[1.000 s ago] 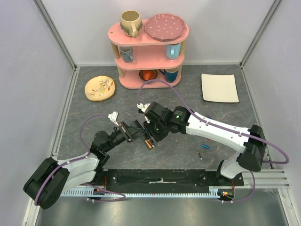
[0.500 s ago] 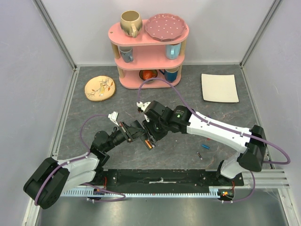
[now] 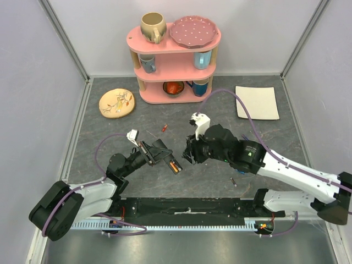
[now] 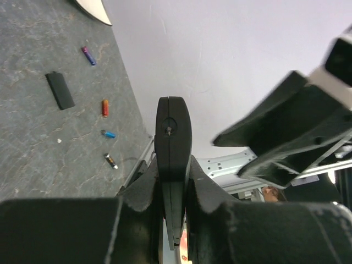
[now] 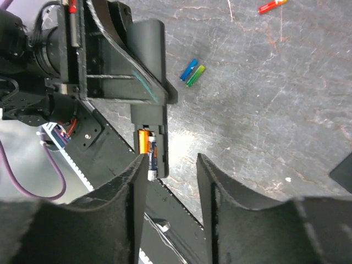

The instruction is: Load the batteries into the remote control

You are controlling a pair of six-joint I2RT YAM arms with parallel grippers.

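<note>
My left gripper (image 3: pixel 158 156) (image 4: pixel 172 166) is shut on the remote control (image 3: pixel 168 160) (image 4: pixel 171 132) (image 5: pixel 148 66), a slim black bar held off the table. Its open slot holds an orange and a blue battery (image 5: pixel 147 149) (image 3: pixel 175 166) side by side. My right gripper (image 3: pixel 188 155) (image 5: pixel 170 165) hovers just right of the slot end, open, with nothing between its fingers. Loose batteries lie on the table: a blue-green pair (image 5: pixel 192 71), a red one (image 5: pixel 272 6) (image 3: pixel 163 128), and purple (image 4: pixel 88 55), orange (image 4: pixel 105 108), blue (image 4: pixel 108 133) and dark (image 4: pixel 111 160) ones.
A flat black cover (image 4: pixel 60 91) lies on the grey table. At the back stand a pink shelf (image 3: pixel 175 60) with cups and a plate, a yellow dish (image 3: pixel 116 103) to its left and a white square plate (image 3: pixel 256 102) on the right.
My right arm has pulled back to the right, away from the remote's slot, and its jaws have widened. A red battery behind it is now uncovered. The left arm still holds the remote.
</note>
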